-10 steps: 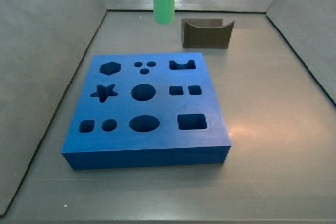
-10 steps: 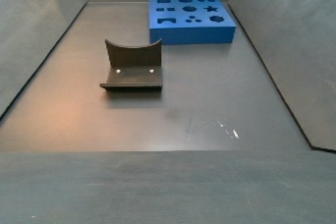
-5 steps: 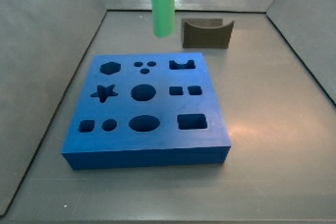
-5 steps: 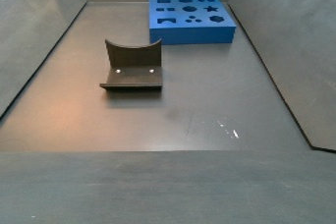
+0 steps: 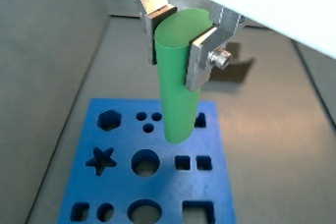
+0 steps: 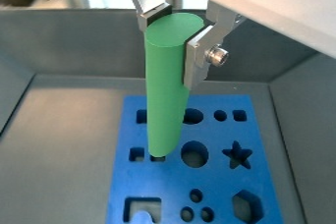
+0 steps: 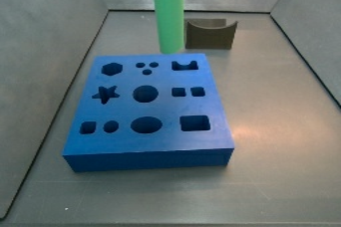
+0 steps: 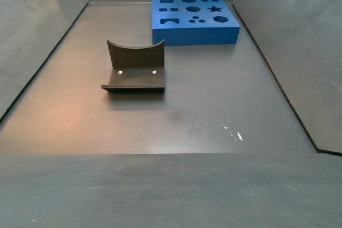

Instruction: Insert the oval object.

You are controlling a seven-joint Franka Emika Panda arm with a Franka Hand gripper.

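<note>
You can see the oval object [image 7: 170, 10] has come lower than it hung a second ago: in a side view its rounded lower end now reaches down to just above the far edge of the blue block [image 7: 150, 116], where earlier it ended well short of it, up by the back wall. The fixture [image 7: 210, 33] and the block have not shifted.

The gripper [image 5: 182, 39] sits above the block, and in both wrist views its silver fingers [image 6: 199, 51] pinch the top of the rod, one on each side, so the rod hangs upright below them [image 6: 164, 90]. You cannot see the gripper itself in either side view; only the green rod enters from the top.

The block lies near the far end of the worktop, between the side walls, with bare grey floor [image 8: 187, 122] all around it. The fixture stands well apart from the block on the open floor [image 8: 134, 70], and the near half of the worktop is open.

The rod is smooth, bright green and slim, with a rounded section. The block is matte blue, its top cut with dark holes: a star [image 5: 101, 161], a hexagon, circles, squares and ovals. The fixture is dark with a curved upright.
</note>
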